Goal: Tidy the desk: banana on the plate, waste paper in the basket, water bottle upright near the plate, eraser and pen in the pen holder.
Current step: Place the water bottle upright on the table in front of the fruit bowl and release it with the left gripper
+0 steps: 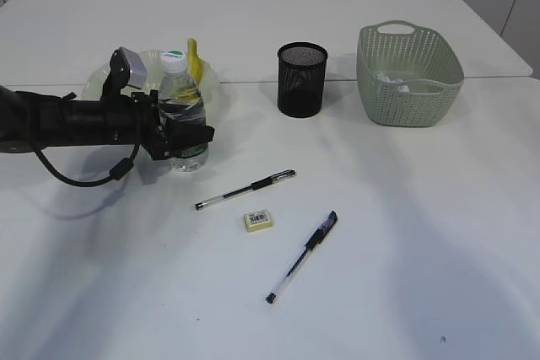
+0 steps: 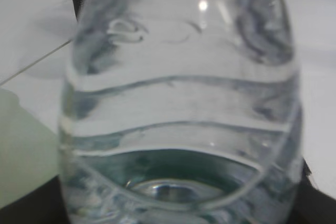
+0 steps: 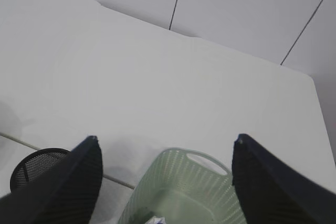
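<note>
The left gripper [image 1: 187, 135] brackets the upright bottle [image 1: 181, 107] just beside the plate [image 1: 99, 83]; whether it grips or has let go, I cannot tell.

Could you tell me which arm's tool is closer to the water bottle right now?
The left. The left tool is around the upright water bottle beside the plate. The right tool is raised well away, over the basket.

White desk [image 1: 405, 233] with two pens [image 1: 245, 190]
</note>
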Controlling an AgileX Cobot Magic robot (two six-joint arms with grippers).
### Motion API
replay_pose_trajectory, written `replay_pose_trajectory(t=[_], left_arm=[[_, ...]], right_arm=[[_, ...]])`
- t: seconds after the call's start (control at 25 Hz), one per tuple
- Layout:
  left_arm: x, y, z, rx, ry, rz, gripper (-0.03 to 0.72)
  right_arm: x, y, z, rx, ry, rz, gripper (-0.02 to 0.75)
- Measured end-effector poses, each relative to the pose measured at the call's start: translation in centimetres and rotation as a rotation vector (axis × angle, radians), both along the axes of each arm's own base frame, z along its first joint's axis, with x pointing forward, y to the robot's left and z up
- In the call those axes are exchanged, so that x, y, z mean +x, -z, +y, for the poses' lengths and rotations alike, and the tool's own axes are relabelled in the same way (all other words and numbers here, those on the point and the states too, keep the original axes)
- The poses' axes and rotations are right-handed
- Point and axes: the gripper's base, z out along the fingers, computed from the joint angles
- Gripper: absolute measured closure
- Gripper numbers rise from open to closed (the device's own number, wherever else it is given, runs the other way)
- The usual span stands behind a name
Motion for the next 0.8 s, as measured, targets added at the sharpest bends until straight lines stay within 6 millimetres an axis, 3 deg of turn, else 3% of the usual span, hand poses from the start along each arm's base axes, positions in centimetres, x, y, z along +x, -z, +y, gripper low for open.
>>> replay_pose_trajectory(t=[0.2, 0.8], left_arm=[[0.02, 0.02, 0.02, 0.003, -0.002, 0.001, 0.174], [0.25, -0.34, 0.65, -0.015, -0.043, 0.049, 0.165]], right_arm=[[0.01, 0.83, -0.37, 0.001, 0.016, 0.013, 0.161], [0.04, 0.80, -0.41, 0.003, 0.021, 0.005, 0.163]])
